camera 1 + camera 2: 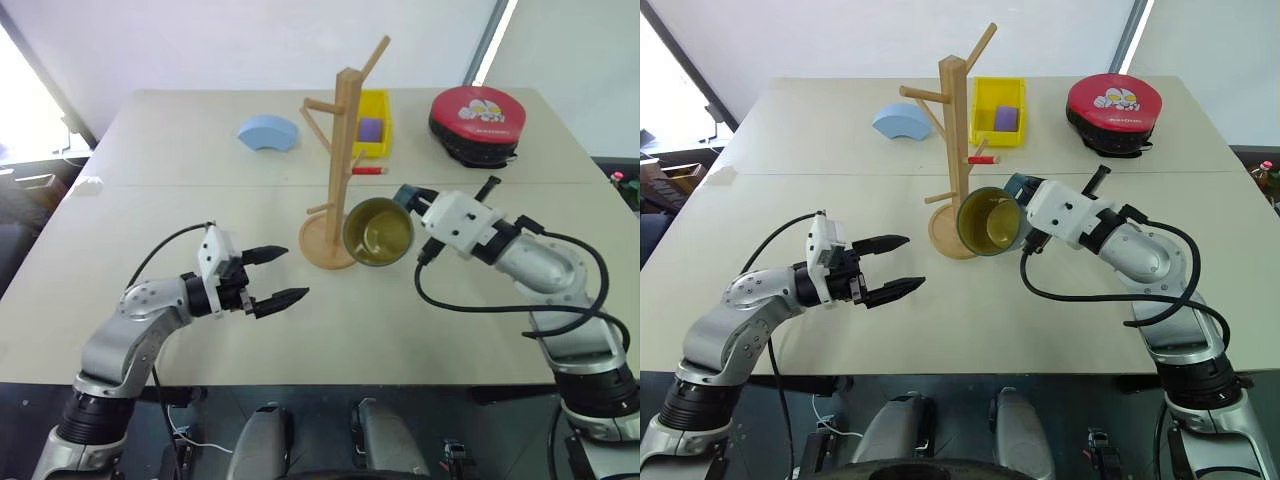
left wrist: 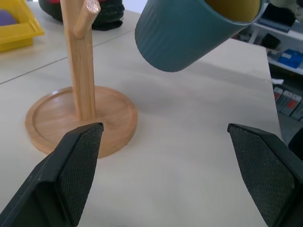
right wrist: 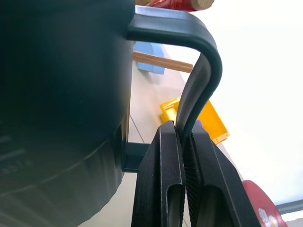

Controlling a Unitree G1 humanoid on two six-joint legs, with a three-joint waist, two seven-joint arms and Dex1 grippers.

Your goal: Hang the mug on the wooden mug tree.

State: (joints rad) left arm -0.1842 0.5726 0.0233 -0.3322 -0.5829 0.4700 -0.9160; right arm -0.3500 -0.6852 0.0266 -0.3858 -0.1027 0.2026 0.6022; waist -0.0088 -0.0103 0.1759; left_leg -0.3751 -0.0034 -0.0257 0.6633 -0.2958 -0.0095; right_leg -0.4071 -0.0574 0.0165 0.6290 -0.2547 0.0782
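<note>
The dusty-blue mug hangs tilted above the table, its yellow-green inside facing me, just right of the wooden mug tree and close to its round base. My right gripper is shut on the mug's loop handle, with the arm reaching in from the right. My left gripper stands open with nothing between its fingers, level above the table to the left of the tree's base. In the left wrist view the mug floats beyond the open fingers, beside the tree post.
Behind the tree stands a yellow bin holding a purple block, with a red-wrapped peg of the tree in front of it. A blue arch block lies at the back left and a red round case at the back right.
</note>
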